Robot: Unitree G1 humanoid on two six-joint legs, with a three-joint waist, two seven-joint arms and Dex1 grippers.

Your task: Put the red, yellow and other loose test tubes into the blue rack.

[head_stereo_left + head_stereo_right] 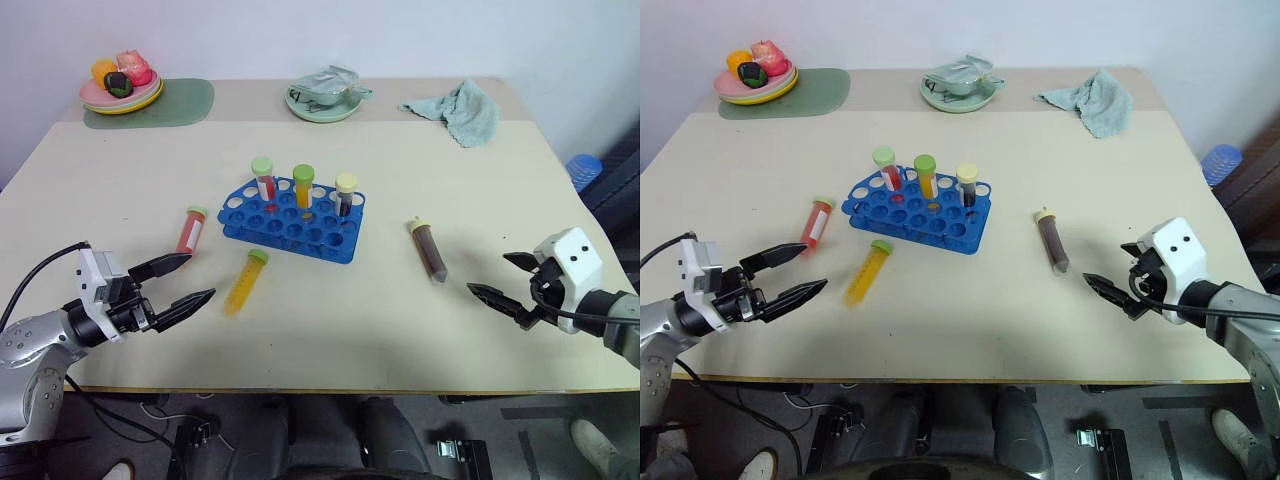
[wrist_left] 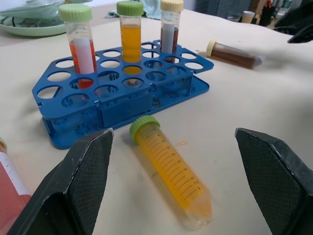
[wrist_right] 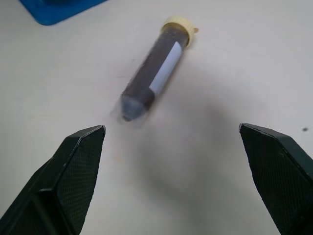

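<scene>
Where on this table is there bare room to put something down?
Bare: the table front between the yellow tube and brown tube, and behind the blue rack, before the fruit plate, dish and cloth. Crowded: left of the rack, by the red tube.

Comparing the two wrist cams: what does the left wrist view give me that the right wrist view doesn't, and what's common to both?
Left wrist view: the yellow tube lying between its open fingers, the loose red tube at the edge, and three capped tubes standing in the blue rack. Right wrist view: the right gripper, open, short of the tube. Shared: the brown tube lying on the table, plus part of the rack.
</scene>
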